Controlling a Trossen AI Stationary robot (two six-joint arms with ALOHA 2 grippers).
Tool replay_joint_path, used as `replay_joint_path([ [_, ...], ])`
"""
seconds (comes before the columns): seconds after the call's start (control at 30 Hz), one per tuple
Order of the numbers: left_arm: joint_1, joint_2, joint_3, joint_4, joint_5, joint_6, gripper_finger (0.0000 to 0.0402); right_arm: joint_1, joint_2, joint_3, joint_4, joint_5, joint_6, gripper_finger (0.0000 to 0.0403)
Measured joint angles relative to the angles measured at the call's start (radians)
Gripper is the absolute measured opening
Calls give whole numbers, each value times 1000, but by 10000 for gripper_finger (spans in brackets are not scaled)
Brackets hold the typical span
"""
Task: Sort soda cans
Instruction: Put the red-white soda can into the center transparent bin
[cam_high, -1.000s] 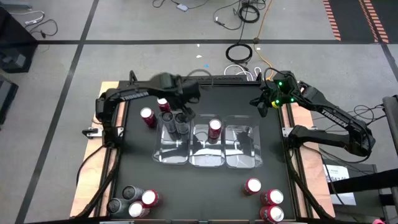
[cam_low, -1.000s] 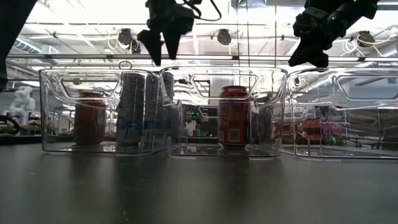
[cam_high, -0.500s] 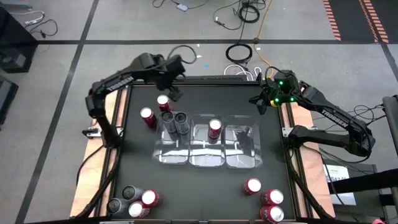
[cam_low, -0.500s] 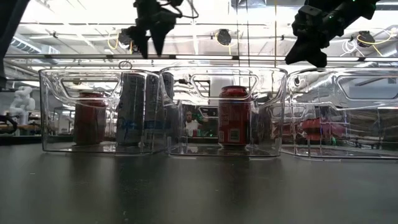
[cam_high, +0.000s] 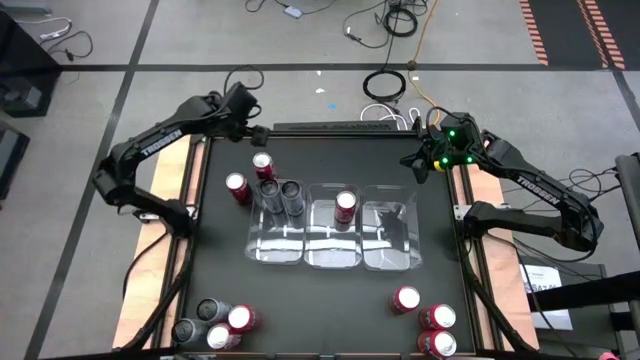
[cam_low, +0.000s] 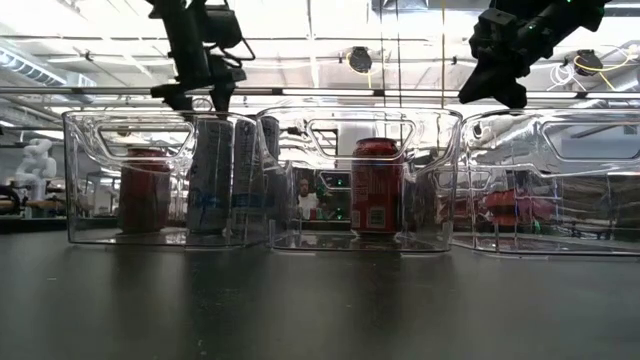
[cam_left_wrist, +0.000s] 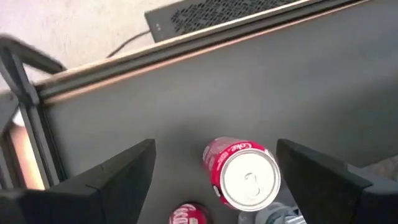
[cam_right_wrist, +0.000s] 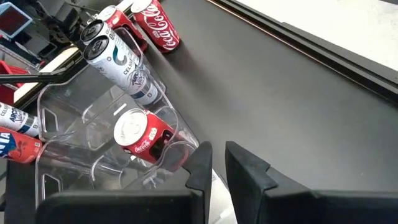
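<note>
Left gripper (cam_left_wrist: 214, 180) spread wide and empty above a red can (cam_high: 262, 164) at the table's far edge, likely lining up a pick. Two grey cans (cam_high: 281, 195) share the left tray (cam_high: 262, 250), one red the middle; others wait near the front corners. Right gripper (cam_right_wrist: 214, 163) clenched empty, parked far right.

"trossen" on both arms (cam_high: 163, 143), "coca-cola" on red cans (cam_right_wrist: 163, 29)

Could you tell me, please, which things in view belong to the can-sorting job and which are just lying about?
Belonging to the job:
- red cylindrical soda cans with silver tops
- dark grey cylindrical soda cans
- three clear rectangular plastic trays
- open left gripper
- shut right gripper

Just lying about:
- coiled black cable on the floor
- white paper sheet beside the table
</note>
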Motion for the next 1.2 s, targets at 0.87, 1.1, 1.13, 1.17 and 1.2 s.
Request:
replay_joint_path([
  [0.87, -65, 6, -19, 107, -19, -43, 343, 0, 0, 0, 0, 0, 62, 36],
  [1.1, -100, 49, -40, 129, -1, -3, 343, 0, 0, 0, 0, 0, 62, 36],
  [1.13, -103, 60, -40, 138, 15, 11, 343, 0, 0, 0, 0, 0, 62, 36],
  [1.17, -106, 73, -40, 139, 30, 27, 343, 0, 0, 0, 0, 0, 62, 36],
  [1.2, -109, 89, -40, 132, 44, 37, 343, 0, 0, 0, 0, 0, 62, 36],
])
